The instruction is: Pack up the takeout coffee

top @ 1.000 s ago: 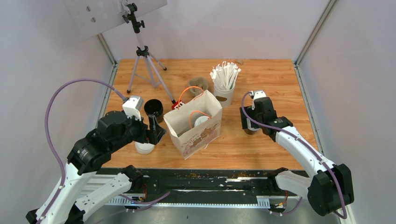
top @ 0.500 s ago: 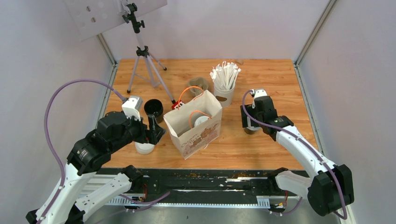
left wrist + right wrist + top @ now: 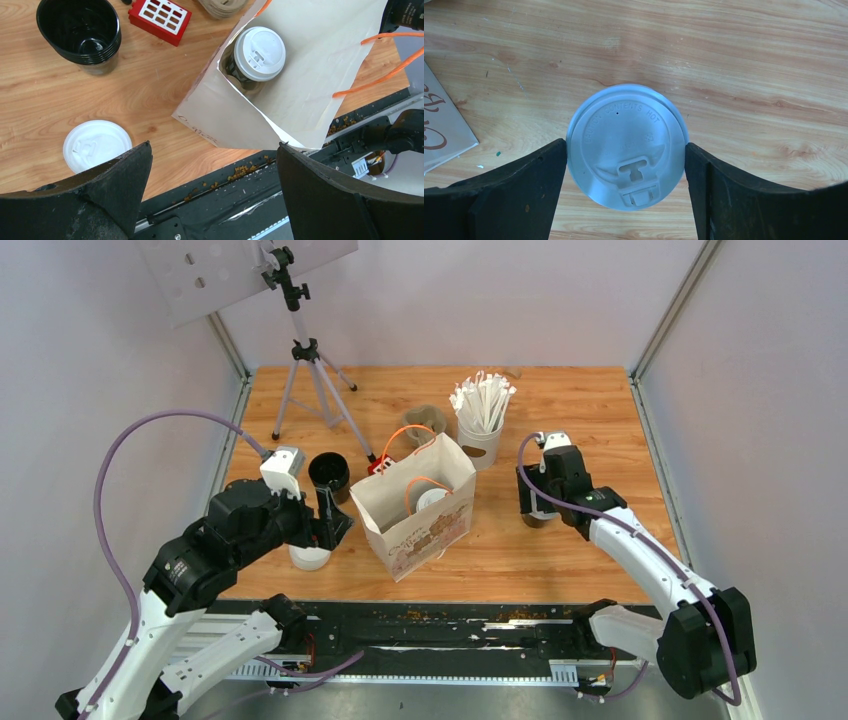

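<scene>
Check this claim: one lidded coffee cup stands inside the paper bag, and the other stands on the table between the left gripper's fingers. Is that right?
Wrong side: the second cup stands on the table between the fingers of the right gripper, as the right wrist view shows. The first cup is inside the paper bag.

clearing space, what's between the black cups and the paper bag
A red gridded block, between black cups and paper bag; clearest in left wrist view.
</scene>
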You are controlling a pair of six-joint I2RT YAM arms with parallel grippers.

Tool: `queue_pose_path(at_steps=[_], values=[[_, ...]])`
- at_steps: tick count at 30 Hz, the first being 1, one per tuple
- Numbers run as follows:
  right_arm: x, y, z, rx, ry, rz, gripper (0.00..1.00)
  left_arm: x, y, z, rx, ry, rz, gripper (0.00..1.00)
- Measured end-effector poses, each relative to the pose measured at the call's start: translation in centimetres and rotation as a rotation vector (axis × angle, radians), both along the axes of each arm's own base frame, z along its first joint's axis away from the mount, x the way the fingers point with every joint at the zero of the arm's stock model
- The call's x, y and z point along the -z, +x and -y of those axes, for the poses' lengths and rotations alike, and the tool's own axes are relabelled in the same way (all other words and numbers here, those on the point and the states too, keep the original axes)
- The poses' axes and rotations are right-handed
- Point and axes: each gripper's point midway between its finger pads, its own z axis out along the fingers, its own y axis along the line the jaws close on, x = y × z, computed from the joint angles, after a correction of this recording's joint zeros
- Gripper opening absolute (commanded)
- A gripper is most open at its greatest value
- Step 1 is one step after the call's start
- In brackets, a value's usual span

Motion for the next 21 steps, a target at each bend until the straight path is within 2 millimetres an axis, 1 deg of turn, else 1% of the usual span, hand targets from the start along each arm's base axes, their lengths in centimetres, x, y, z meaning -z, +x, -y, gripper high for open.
queue_pose_path(at_steps=[3, 6, 8, 11, 14, 16, 18, 19, 21], values=[[-0.03, 0.07, 0.09, 0.004, 0.001, 0.003, 0.76, 0.01, -0.01, 0.00, 0.000, 0.000, 0.000, 1.00], [-0.06, 0.08, 0.19, 0.007, 0.004, 0.004, 0.76, 0.13, -0.07, -0.06, -0.001, 0.004, -0.005, 1.00], [-0.03, 0.03, 0.20, 0.006, 0.007, 0.006, 0.78, 0.16, -0.09, -0.08, -0.001, 0.005, -0.007, 1.00], [-0.04, -0.20, 0.27, 0.005, 0.012, 0.009, 0.87, 0.15, -0.09, -0.08, -0.001, 0.004, -0.006, 1.00], [-0.10, -0.26, 0.31, 0.005, 0.017, 0.010, 0.88, 0.15, -0.10, -0.07, 0.000, 0.004, -0.006, 1.00], [-0.09, -0.26, 0.35, 0.007, 0.018, 0.009, 0.85, 0.16, -0.09, -0.07, 0.000, 0.004, -0.007, 1.00], [-0.08, -0.25, 0.38, 0.007, 0.021, 0.008, 0.77, 0.15, -0.10, -0.07, 0.000, 0.004, -0.006, 1.00], [-0.08, -0.25, 0.38, 0.006, 0.023, 0.007, 0.75, 0.15, -0.10, -0.07, 0.000, 0.004, -0.006, 1.00], [-0.06, -0.25, 0.37, 0.001, 0.025, 0.005, 0.76, 0.16, -0.10, -0.06, 0.000, 0.004, -0.007, 1.00]])
